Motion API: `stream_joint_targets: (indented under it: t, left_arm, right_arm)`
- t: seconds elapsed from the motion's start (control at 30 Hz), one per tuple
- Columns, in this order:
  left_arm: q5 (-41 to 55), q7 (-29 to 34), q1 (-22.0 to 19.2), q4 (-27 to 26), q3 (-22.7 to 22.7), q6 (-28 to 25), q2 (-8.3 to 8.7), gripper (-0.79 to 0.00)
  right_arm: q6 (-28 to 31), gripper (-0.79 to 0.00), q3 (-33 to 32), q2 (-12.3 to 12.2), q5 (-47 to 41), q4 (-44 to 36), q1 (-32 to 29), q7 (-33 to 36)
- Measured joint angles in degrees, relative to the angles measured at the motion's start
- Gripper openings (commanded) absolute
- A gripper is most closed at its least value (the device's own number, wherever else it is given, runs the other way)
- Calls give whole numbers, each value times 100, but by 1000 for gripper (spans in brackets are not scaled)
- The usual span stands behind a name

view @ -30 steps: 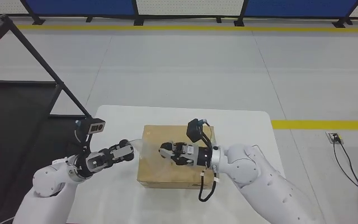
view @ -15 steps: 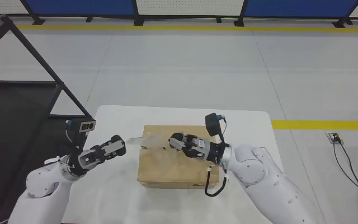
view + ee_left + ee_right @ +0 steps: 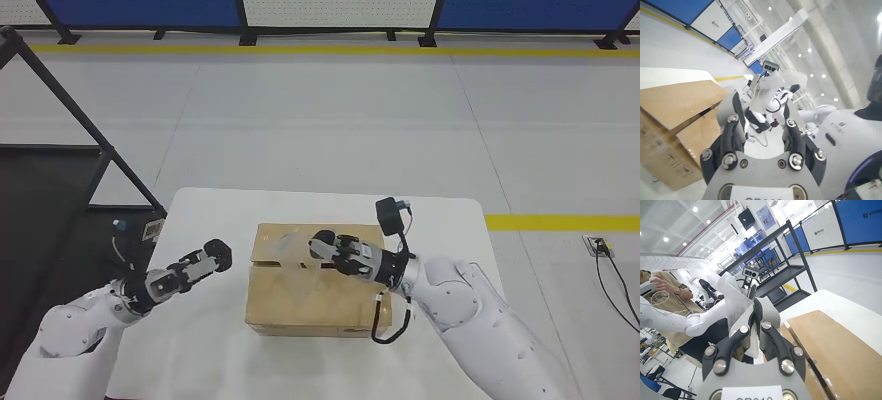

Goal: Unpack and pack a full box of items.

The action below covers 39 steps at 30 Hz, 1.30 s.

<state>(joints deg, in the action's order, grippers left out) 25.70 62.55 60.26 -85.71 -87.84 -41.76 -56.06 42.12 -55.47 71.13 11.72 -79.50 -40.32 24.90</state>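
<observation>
A brown cardboard box (image 3: 305,295) sits with its flaps down in the middle of the white table (image 3: 440,225). Over the box's far edge, my right gripper (image 3: 321,246) is shut on a thin translucent white sheet (image 3: 290,243). The right wrist view has the crumpled sheet (image 3: 728,289) rising from between the closed fingers (image 3: 757,308), with the box (image 3: 829,344) below. My left gripper (image 3: 217,250) hovers just off the box's left side, open and holding nothing. Its spread fingers (image 3: 737,106) frame the sheet (image 3: 772,83) farther off, beside the box (image 3: 677,100).
A black metal rack (image 3: 60,170) stands off the table's left side and also shows in the right wrist view (image 3: 791,272). Bare table lies on either side of the box and behind it.
The left gripper has let go of the sheet and drawn back to the left. The right gripper has moved toward the box's far edge, carrying the sheet upward.
</observation>
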Motion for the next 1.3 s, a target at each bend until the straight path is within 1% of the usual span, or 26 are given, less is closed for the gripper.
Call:
stream_joint_targets:
  t: [0.07, 0.17, 0.2, 0.23, 0.27, 0.33, 0.4, 0.53, 0.6, 0.63, 0.77, 0.9, 1.17, 1.23, 1.27, 1.3]
  left_arm:
    - [-600, -264, 79, -221, 75, -183, -12, 0]
    - [-1127, -651, 150, -482, 177, -219, -36, 0]
    - [-1205, -766, 166, -548, 209, -207, -44, -49]
    - [-1251, -880, 177, -602, 234, -189, -51, -117]
    - [-1302, -1024, 185, -655, 253, -165, -58, -151]
    - [-1435, -1241, 191, -718, 280, -138, -67, -320]
    - [-1561, -1392, 198, -756, 317, -120, -75, -397]
    - [-1806, -1614, 191, -795, 427, -57, -90, -486]
    - [-1924, -1735, 169, -793, 480, -14, -99, -508]
    - [-2015, -1825, 152, -786, 503, 21, -105, -539]
    - [-2293, -2099, 119, -789, 604, 131, -127, -610]
    - [-2426, -2247, 99, -791, 697, 177, -140, -619]
    - [-2453, -2281, 81, -806, 783, 159, -139, -650]
    - [-2463, -2303, 79, -810, 799, 170, -139, -686]
    - [-2476, -2318, 75, -811, 811, 177, -140, -763]
    - [-2489, -2330, 72, -811, 819, 185, -140, -785]
  right_arm:
    - [-93, -785, 72, 27, -70, 88, 99, 105]
    - [-170, -785, 173, 70, -163, 206, 226, 219]
    - [-192, -785, 202, 82, -177, 230, 255, 242]
    - [-212, -785, 228, 93, -185, 249, 279, 258]
    - [-232, -785, 256, 107, -189, 271, 306, 273]
    - [-254, -785, 285, 125, -189, 300, 339, 289]
    - [-254, -785, 295, 136, -188, 317, 352, 295]
    - [-236, -785, 290, 150, -194, 335, 353, 311]
    - [-220, -785, 282, 154, -190, 335, 344, 320]
    - [-214, -785, 280, 157, -189, 332, 337, 329]
    - [-204, -785, 268, 165, -188, 325, 322, 359]
    - [-177, -785, 255, 171, -196, 334, 314, 401]
    - [-123, -785, 222, 182, -197, 340, 290, 457]
    - [-114, -785, 221, 185, -205, 337, 288, 479]
    - [-108, -785, 218, 188, -206, 334, 287, 485]
    - [-100, -785, 214, 189, -206, 330, 286, 486]
